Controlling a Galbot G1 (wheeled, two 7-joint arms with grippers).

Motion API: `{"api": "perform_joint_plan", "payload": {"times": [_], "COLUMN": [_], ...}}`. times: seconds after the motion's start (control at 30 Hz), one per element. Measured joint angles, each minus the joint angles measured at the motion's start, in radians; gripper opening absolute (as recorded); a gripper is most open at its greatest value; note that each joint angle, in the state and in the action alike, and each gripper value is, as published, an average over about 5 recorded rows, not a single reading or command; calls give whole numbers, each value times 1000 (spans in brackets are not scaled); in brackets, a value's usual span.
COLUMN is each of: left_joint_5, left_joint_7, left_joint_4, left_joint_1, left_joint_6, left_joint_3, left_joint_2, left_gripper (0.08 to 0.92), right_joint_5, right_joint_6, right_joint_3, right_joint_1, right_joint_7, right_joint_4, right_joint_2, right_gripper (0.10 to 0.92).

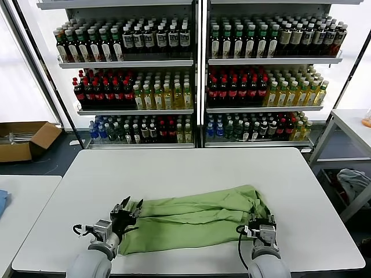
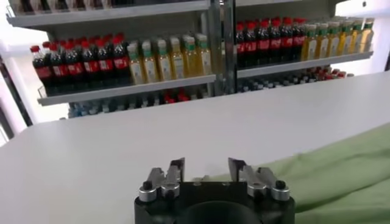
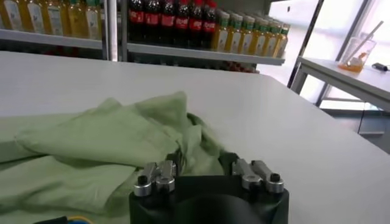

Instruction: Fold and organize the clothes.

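Observation:
The light green shirt [image 1: 197, 219] lies folded into a long band across the near part of the white table [image 1: 191, 168]. Its collar and buttons are hidden. My left gripper [image 1: 128, 209] is open at the shirt's left end; in the left wrist view [image 2: 207, 169] bare table shows between the fingers and the shirt [image 2: 341, 170] lies beside them. My right gripper [image 1: 262, 221] is at the shirt's bunched right end. In the right wrist view [image 3: 203, 161] it is open with the shirt's fabric [image 3: 122, 140] lying between its fingers.
Shelves of bottles [image 1: 197, 75] stand behind the table. A cardboard box [image 1: 23, 139] sits on the floor at far left. A second table with a small blue cloth [image 1: 3, 202] is at left. A grey-blue bundle [image 1: 353, 180] lies under a side table at right.

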Motion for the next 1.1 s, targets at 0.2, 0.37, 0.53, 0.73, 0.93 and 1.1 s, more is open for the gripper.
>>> {"api": "perform_joint_plan", "payload": {"times": [0.2,0.37,0.53,0.73,0.93,1.1], "left_joint_5": [1,1,2,-1,-18,-37], "left_joint_7": [-9,-25,-42,-61,-69,-68], "left_joint_4": [-46,-74,-80,-62,-38,-21], "left_joint_1": [19,39,61,74,81,89], "left_joint_6": [6,15,31,48,61,73], "left_joint_3": [-19,-37,-48,-57,-61,-60], "left_joint_2": [-12,-30,-55,-86,-105,-113], "left_gripper": [698,804,822,823,809,705], "right_joint_5": [27,53,68,84,95,98], "right_joint_6": [14,22,27,33,39,40], "right_joint_3": [0,-1,0,6,10,7], "right_joint_1": [0,6,3,-7,-10,-10], "right_joint_7": [-11,-16,-18,-21,-22,-22], "right_joint_4": [65,113,140,161,166,171], "right_joint_2": [-4,-9,-20,-33,-41,-41], "right_gripper": [764,820,822,823,823,823]}}
